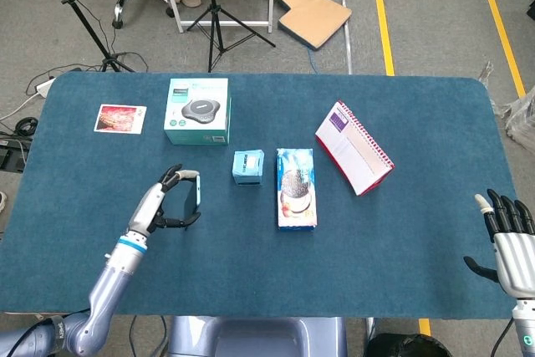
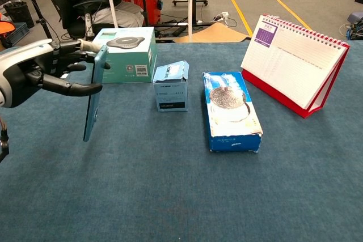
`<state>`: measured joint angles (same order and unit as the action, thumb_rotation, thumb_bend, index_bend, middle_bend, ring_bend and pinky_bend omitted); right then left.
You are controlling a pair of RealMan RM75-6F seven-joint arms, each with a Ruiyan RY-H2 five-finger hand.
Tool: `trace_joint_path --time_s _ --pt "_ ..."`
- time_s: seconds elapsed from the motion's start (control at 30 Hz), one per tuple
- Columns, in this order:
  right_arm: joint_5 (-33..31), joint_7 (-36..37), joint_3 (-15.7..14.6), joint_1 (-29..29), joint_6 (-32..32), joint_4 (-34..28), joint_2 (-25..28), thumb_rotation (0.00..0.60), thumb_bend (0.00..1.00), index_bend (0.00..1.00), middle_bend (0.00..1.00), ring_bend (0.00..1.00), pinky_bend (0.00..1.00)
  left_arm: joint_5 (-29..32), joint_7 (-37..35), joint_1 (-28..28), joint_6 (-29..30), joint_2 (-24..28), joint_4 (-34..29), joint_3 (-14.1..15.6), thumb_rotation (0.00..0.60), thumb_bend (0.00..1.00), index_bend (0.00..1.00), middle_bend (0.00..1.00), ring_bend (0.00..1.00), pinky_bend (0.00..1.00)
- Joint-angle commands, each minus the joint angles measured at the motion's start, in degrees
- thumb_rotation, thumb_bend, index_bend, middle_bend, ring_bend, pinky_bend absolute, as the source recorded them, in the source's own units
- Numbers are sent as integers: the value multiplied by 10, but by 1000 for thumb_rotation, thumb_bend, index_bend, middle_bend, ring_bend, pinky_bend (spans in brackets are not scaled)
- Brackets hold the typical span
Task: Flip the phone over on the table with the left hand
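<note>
The phone (image 2: pixel 94 93) has a teal back and stands nearly upright on its lower end, seen almost edge-on. My left hand (image 2: pixel 50 69) grips it near the top, fingers over the upper edge and thumb against its side. From the head view, the phone (image 1: pixel 196 193) is a thin strip left of the small blue box, with the left hand (image 1: pixel 165 199) just to its left. Whether the phone's bottom end touches the blue table cloth (image 2: pixel 170 196) I cannot tell. My right hand (image 1: pixel 506 237) hangs at the table's right front corner, fingers apart and empty.
Behind the phone stands a teal speaker box (image 2: pixel 122 52). A small light-blue carton (image 2: pixel 172 86), a flat blue snack box (image 2: pixel 231 110) and a red desk calendar (image 2: pixel 295 60) lie to its right. At the far left lies a photo card (image 1: pixel 120 118).
</note>
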<state>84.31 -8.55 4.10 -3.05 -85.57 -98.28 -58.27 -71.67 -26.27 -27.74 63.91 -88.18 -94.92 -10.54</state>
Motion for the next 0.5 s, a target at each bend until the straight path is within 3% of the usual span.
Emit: trace_joint_path --time_s 0.03,0.2,0.5 --pt "0 0 0 0 0 1 0 600 0 0 0 0 0 -57 -230 27 -28 -24 80 12 600 407 358 344 0 0" --pt "0 -3 -1 -1 2 2 -2 600 0 0 0 0 0 -101 -364 21 -45 -36 131 28 600 426 362 343 0 0" --pt "0 -1 0 -1 1 3 -1 600 0 0 0 0 0 -127 -419 12 -46 -58 187 47 600 416 363 338 0 0"
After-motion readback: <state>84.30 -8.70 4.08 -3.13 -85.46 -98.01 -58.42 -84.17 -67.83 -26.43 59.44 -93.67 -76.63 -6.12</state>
